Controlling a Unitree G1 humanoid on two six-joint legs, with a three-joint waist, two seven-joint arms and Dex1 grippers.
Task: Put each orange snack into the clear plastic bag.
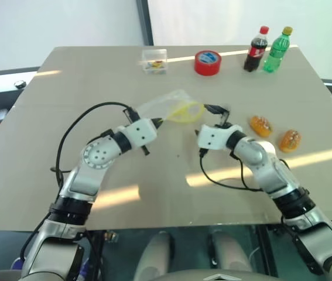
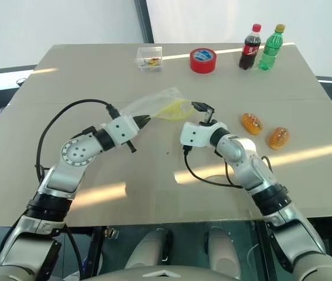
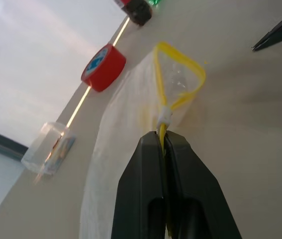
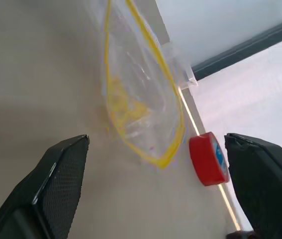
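I take the bag (image 1: 168,107) as my landmark; it lies near the middle of the table (image 1: 48,175). Nearest me, on the near left of the bag, my left gripper (image 3: 163,144) is clenched on the yellow strip at the bag's mouth, and the strip stands open in a loop. On the bag's right, my right gripper (image 1: 217,113) hangs released, jaws wide, facing the open mouth with a gap between its fingers (image 4: 56,184) and the plastic. Black cables arch off both wrists above the tabletop on the near side of the bag.

Right of the bag and past the right gripper, two snacks (image 1: 260,125) (image 1: 290,140) lie side by side on the table, apart from each other and well short of the right edge. Nothing lies between them and the bag except the right gripper itself.

Beyond the bag, toward the far edge, I note a clear box (image 1: 154,61), then a red tape roll (image 1: 207,62) to its right, then a cola bottle (image 1: 256,50) and a green bottle (image 1: 277,51), both upright and just beside each other. The stretch of table left of the bag is bare out to the left edge, as is the near strip.
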